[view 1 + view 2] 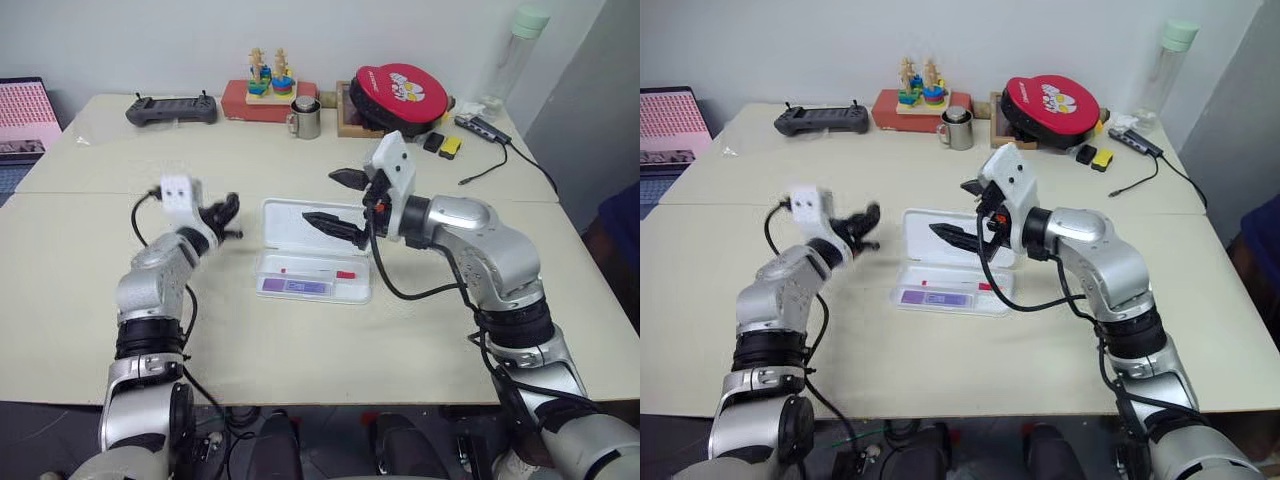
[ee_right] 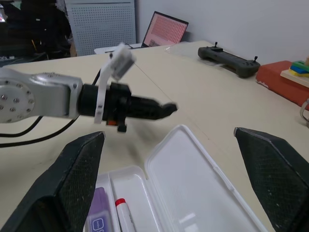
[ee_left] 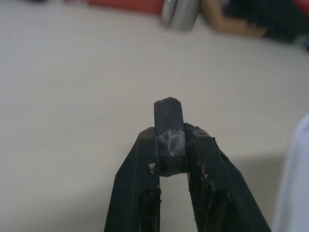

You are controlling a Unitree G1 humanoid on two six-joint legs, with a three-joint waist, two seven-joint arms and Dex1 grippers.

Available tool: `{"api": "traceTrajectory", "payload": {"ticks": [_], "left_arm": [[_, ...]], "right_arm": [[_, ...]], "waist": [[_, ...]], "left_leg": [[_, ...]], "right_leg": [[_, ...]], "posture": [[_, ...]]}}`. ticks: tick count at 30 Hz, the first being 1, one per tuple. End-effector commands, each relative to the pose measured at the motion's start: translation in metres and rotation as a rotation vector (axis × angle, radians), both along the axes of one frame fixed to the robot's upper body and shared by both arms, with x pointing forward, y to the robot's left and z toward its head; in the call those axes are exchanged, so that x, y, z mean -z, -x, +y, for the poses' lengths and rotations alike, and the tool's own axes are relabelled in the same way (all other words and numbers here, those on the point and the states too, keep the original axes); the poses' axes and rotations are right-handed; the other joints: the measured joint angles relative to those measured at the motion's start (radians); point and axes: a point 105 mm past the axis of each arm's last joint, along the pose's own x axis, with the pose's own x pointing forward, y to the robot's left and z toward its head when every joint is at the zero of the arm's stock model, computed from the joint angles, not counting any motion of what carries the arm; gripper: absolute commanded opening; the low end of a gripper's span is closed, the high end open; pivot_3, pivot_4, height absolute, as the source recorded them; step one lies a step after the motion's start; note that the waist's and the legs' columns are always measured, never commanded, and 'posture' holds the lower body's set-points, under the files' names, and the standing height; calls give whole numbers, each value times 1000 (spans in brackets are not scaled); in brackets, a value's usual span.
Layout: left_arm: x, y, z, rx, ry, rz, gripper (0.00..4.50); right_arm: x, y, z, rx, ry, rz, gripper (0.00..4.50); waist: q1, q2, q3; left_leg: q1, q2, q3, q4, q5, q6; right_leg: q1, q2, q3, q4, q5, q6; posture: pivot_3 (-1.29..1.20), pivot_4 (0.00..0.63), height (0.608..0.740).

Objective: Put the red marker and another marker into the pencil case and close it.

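Observation:
The pencil case lies open in the middle of the table, its lid flat on the far side. In its tray lie the red marker and, nearer me, the purple marker. My left gripper hovers left of the case, shut on a small black cylinder that sticks out past its fingertips. My right gripper hangs open over the lid's right end, pointing left, with nothing between its fingers. The right wrist view looks over the lid and the red marker's back end toward the left gripper.
Along the far edge stand a black controller, a wooden stacking toy on a red box, a metal mug, a red round pouch and a bottle. A cable and hub lie far right. A laptop sits far left.

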Motion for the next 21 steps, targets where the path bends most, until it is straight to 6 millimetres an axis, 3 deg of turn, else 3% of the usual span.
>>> {"api": "traceTrajectory", "payload": {"ticks": [1,2,4,6,8,10,12,15,18,21], "left_arm": [[-64,29,-43,274,-16,-273,432],[-65,30,-44,283,-22,-279,432],[-58,46,-77,469,-89,-275,432],[-39,74,-115,724,-216,-252,432],[-7,89,-133,873,-369,-179,432],[29,98,-137,968,-524,-88,432],[47,103,-136,1023,-599,-49,432],[50,104,-136,1052,-606,-29,432],[64,102,-130,1055,-703,5,432],[61,94,-132,1015,-684,-27,432]], "right_arm": [[-13,15,-18,-32,-31,-34,4500],[-13,16,-19,-32,-30,-33,4500],[-11,22,-34,-24,-31,-20,4500],[-7,31,-50,-15,-19,-4,4500],[5,40,-61,-15,28,24,4500],[19,45,-68,-3,78,65,4500],[34,50,-70,5,136,95,4500],[46,59,-68,-10,182,125,4500],[50,58,-68,20,187,127,4500],[48,56,-67,33,174,118,4500]], "waist": [[4,0,0],[2,1,0],[2,1,0],[1,1,0],[1,1,0],[1,1,0],[-6,1,0],[-17,1,0],[-22,1,0],[-21,1,0]], "left_leg": [[0,-1,0,0,0,0],[-1,-2,1,0,0,0],[1,-2,1,0,0,0],[1,-1,1,-1,0,0],[0,-1,1,-1,0,0],[0,-1,1,0,0,0],[2,-1,1,-1,-1,0],[3,-1,1,0,0,0],[3,-1,1,1,0,0],[3,-1,1,2,0,0]], "right_leg": [[0,-1,0,-1,0,0],[1,-2,0,-1,0,0],[1,-2,1,-1,0,0],[1,-1,1,-1,0,0],[1,-1,1,-2,0,0],[1,-1,1,-2,0,0],[2,-1,2,-1,-1,2],[1,0,3,-1,-2,3],[1,0,3,-1,-3,4],[1,-1,4,-1,-3,4]], "posture": [[0,150,740],[0,150,740],[0,150,740],[0,150,740],[0,150,740],[0,150,740],[0,150,740],[0,150,740],[0,150,740],[0,150,740]]}}
